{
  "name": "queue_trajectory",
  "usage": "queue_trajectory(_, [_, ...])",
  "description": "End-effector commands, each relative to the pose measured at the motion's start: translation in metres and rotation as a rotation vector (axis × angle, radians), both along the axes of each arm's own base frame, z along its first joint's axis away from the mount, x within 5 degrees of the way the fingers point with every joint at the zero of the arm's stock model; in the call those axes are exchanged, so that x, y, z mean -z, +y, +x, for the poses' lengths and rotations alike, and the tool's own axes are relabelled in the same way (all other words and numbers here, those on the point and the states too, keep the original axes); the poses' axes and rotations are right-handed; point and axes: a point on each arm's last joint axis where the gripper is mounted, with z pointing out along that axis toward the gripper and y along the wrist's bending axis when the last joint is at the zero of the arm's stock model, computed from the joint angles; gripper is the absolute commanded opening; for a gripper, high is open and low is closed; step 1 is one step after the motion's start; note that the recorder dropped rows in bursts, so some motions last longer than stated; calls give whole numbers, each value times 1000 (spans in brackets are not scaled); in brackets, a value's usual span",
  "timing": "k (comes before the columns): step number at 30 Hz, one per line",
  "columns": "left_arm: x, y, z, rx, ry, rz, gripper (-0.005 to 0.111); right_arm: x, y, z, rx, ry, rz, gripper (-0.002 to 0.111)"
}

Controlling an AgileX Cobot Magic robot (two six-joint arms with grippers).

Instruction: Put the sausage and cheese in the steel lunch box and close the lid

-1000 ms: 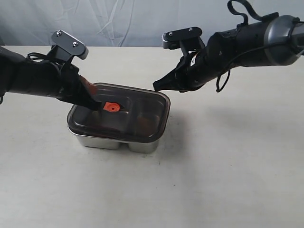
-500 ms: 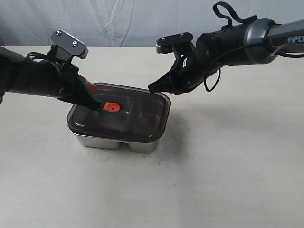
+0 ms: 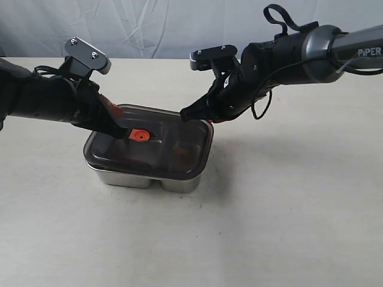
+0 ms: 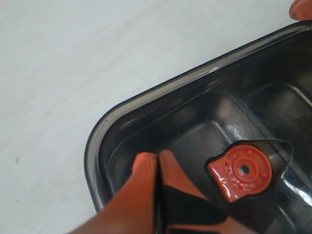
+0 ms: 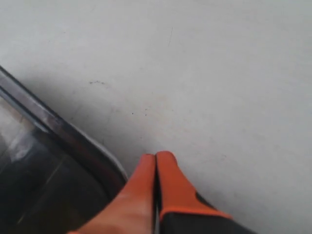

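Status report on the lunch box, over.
Both grippers shut, empty. Left gripper on lid beside orange valve, right gripper at its far edge. Lid covers steel lunch box. No obstructions.

A pale, off-white table fills most of the exterior view, matte and faintly mottled; behind its far edge hangs a wrinkled blue-grey sheet, creased in long folds; the light is even and soft, leaving a blurred grey shadow near the middle; a few tiny dark specks mark the surface.

Soft even light, faint shadows.
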Motion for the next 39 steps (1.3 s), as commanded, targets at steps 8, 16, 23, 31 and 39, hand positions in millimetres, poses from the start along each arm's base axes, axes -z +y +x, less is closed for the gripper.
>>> queue_trajectory(8, [-4, -1, 0, 0, -8, -12, 0, -9, 4, 1, -31, -45, -1, -1])
queue_trajectory(16, [-2, 0, -1, 22, -11, 17, 0, -46, 0, -1, -49, -159, 34, -1])
queue_trajectory(23, [8, 5, -7, 20, 9, 58, 0, -54, 7, -18, -50, -72, 55, -1])
queue_trajectory(31, [15, 3, -16, 53, 59, 40, 0, -35, 34, -39, -136, -27, 19, -1])
queue_trajectory(39, [27, 11, -22, 12, 72, 88, 0, -12, 37, -41, -134, 39, -13, -1])
